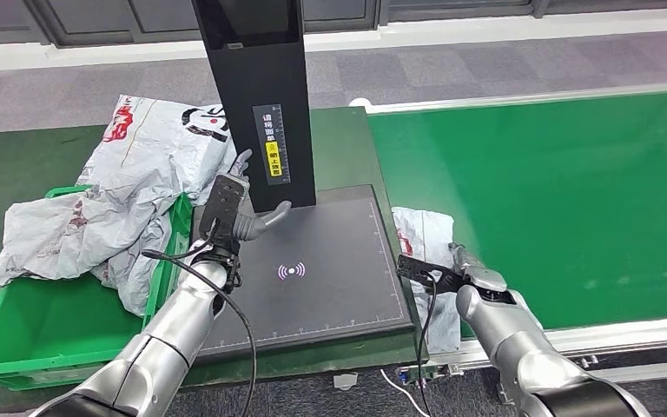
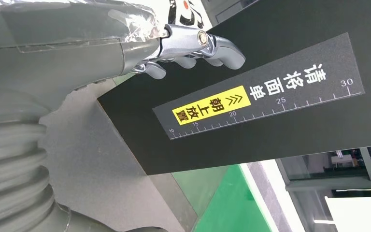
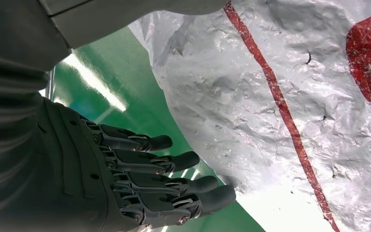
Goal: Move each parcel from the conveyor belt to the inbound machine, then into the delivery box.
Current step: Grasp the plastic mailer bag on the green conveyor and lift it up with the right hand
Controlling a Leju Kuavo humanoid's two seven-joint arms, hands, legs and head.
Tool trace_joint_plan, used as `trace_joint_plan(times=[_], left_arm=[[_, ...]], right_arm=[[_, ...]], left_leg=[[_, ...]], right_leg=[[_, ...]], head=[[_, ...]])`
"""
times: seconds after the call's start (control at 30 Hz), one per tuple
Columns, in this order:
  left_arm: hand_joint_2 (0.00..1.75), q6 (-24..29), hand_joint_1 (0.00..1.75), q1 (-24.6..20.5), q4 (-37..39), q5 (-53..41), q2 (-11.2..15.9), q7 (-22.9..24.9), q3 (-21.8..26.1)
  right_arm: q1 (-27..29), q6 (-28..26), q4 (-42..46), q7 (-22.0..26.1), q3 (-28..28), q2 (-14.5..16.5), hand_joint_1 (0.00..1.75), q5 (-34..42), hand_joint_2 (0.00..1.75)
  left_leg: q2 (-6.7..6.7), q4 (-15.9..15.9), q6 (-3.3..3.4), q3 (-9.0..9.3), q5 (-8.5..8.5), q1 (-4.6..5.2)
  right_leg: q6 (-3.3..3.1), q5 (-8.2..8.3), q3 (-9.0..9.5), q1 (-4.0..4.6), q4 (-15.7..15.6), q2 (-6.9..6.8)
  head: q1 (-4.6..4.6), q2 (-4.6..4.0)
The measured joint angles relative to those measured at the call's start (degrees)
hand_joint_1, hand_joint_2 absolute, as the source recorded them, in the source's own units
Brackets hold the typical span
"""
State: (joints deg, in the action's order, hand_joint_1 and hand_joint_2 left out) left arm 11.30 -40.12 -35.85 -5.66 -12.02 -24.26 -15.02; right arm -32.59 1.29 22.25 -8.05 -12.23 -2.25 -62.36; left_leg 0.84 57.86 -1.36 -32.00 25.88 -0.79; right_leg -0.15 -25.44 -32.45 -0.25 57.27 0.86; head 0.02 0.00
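Head view, left to right: a green delivery box (image 1: 17,343) at nine o'clock holds a heap of grey parcels (image 1: 130,187) that spills over its rim. Beside it, the left hand (image 1: 239,204) hangs over the far-left corner of the inbound machine (image 1: 330,278), fingers loosely spread and grasping nothing, its fingertips (image 2: 222,50) near the machine's black upright column (image 1: 265,95) in the left wrist view.

At about four o'clock, one grey parcel (image 1: 425,239) with red print lies on the near edge of the green conveyor belt (image 1: 556,200), just beside the machine's right side; its long axis appears to run from twelve to six o'clock. The right hand (image 1: 456,269) sits at the parcel's three o'clock side and is plainly the nearer of the two. In the right wrist view its dark fingers (image 3: 174,186) are extended and apart, held just beside the parcel's crinkled skin; whether they touch it cannot be told, but they are closed around nothing.

The coming move likely belongs to the right hand: take hold of the parcel, then carry it toward nine o'clock onto the scan plate.
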Motion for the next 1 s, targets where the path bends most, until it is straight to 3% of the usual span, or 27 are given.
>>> trace_joint_plan(times=[0.13,0.27,0.43,1.0], left_arm=[[1.75,0.0,0.0,0.0,-0.01,-0.01,0.0,0.0,0.0],[1.75,0.05,0.0,0.0,-0.02,-0.01,-0.01,-0.12,0.0],[1.75,0.45,0.0,0.91,-2.1,-0.06,0.33,0.44,0.0],[1.75,0.02,0.0,2.22,-4.45,-0.87,0.98,1.32,0.0]], right_arm=[[-0.07,0.0,0.0,-0.02,-0.28,-0.02,0.0,-0.01,1.75],[-0.03,-0.72,0.0,0.65,-0.35,-0.02,1.75,0.45,1.75],[1.43,-8.17,0.64,4.24,0.45,0.23,1.75,4.01,1.75],[2.93,-9.86,1.85,4.13,1.55,0.55,1.75,4.91,1.75]], left_leg=[[0.0,0.0,-0.01,0.0,-0.01,0.0],[0.0,0.0,0.0,-0.03,-0.01,0.0],[-0.09,0.0,0.07,-0.23,-0.11,0.02],[-0.08,0.0,0.04,-0.45,-0.09,0.0]], right_leg=[[-0.01,0.01,-0.01,0.0,0.0,0.01],[-0.01,0.02,-0.01,0.0,0.0,0.0],[-0.01,0.03,-0.09,-0.03,0.04,-0.12],[-0.02,0.02,-0.35,-0.05,0.04,-0.09]], head=[[0.0,0.0],[0.0,0.0],[0.01,0.0],[0.0,0.0]])
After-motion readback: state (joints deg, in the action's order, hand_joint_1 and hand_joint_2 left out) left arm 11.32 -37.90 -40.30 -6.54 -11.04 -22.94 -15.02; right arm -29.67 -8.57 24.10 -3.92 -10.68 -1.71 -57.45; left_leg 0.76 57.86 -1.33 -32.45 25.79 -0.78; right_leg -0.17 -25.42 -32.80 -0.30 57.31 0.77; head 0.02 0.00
